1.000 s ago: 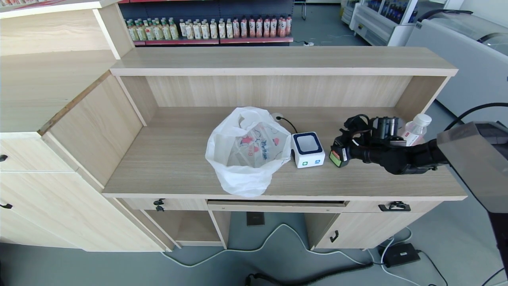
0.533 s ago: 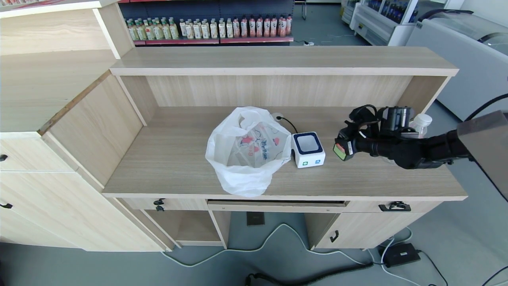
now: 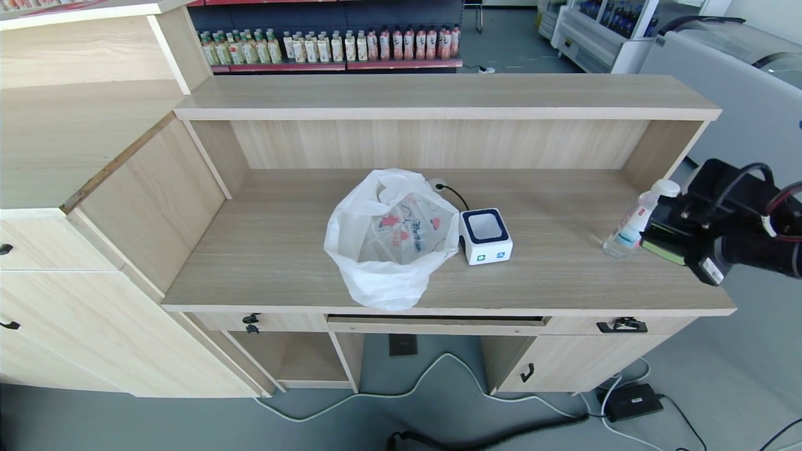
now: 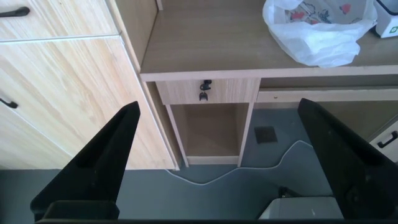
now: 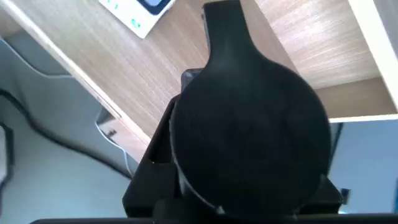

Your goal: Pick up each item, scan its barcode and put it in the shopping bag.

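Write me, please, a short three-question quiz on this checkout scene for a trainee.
1. True or false: the bottle is outside the shopping bag.
2. What sits right beside the shopping bag, on the robot's right of it? A) the scanner B) the bottle C) nothing
3. Fill in: the left gripper has its fingers ____ (open or shut).
Key: 1 true; 2 A; 3 open.
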Tool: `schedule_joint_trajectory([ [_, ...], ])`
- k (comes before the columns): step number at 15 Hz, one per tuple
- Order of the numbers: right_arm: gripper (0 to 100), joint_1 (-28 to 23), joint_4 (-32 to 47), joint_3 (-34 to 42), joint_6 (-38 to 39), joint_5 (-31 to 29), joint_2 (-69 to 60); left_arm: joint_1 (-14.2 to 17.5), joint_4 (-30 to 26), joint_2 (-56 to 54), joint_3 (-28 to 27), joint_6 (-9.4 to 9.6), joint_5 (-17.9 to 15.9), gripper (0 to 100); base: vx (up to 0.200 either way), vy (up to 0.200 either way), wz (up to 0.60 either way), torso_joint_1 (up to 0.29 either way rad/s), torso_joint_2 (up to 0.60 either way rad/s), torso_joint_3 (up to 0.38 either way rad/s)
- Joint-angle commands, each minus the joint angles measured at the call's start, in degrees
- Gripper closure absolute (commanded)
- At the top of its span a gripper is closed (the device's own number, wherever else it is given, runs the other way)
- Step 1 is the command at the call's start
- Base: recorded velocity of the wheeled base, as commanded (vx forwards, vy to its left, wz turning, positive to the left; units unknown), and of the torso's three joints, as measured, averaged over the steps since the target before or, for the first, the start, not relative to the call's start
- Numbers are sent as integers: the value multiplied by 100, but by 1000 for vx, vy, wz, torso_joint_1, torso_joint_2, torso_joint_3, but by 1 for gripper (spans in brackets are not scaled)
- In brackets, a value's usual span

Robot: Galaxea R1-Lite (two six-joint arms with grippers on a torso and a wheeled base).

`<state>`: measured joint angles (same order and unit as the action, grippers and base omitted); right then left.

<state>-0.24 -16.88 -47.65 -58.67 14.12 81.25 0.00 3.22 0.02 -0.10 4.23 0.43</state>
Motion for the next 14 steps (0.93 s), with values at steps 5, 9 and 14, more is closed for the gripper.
schedule_joint_trajectory([
  [5, 100, 1448, -421, 1109, -5840, 909, -1322, 0, 3, -2, 1, -1, 1, 0, 0, 0, 0, 0, 0, 0],
  [9, 100, 3285, -1344, 1109, -7712, 988, -1155, 0, 3, -2, 1, -1, 1, 0, 0, 0, 0, 0, 0, 0],
  [14, 100, 4252, -1994, 1276, -8986, 1058, -1217, 0, 3, -2, 1, -1, 1, 0, 0, 0, 0, 0, 0, 0],
])
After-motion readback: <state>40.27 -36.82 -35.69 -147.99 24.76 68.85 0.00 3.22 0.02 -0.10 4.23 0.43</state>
